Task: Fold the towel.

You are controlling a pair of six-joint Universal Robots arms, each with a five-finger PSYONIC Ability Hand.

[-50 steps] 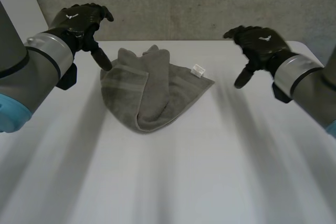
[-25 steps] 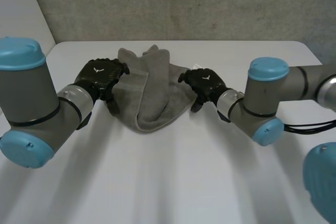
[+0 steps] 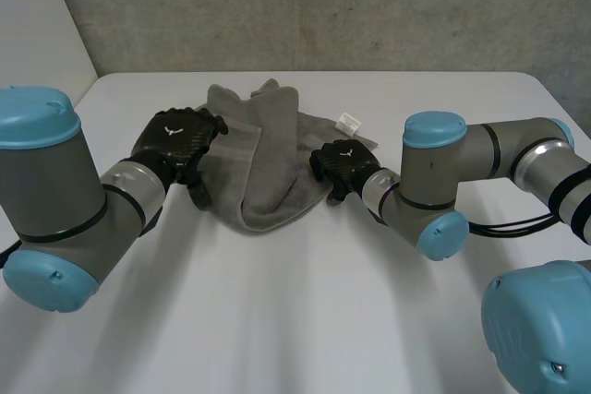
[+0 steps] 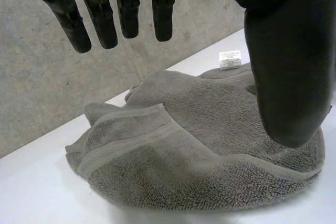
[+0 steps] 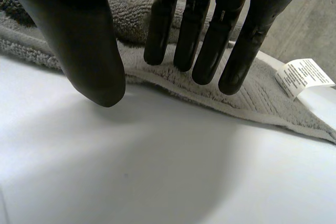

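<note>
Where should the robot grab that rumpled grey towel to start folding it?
Probably the thin edge of the towel by its white label, coming in low from the right, where the right hand is. That edge lies flat on the table; the middle is a bunched heap.

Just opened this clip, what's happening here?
A two-armed robot is setting up to fold a grey towel that lies crumpled on the white table. The left hand hovers over the towel's left edge and the right hand is at its right edge, near the white label. Both hands have straight, open fingers. Neither grips the cloth yet.
</note>
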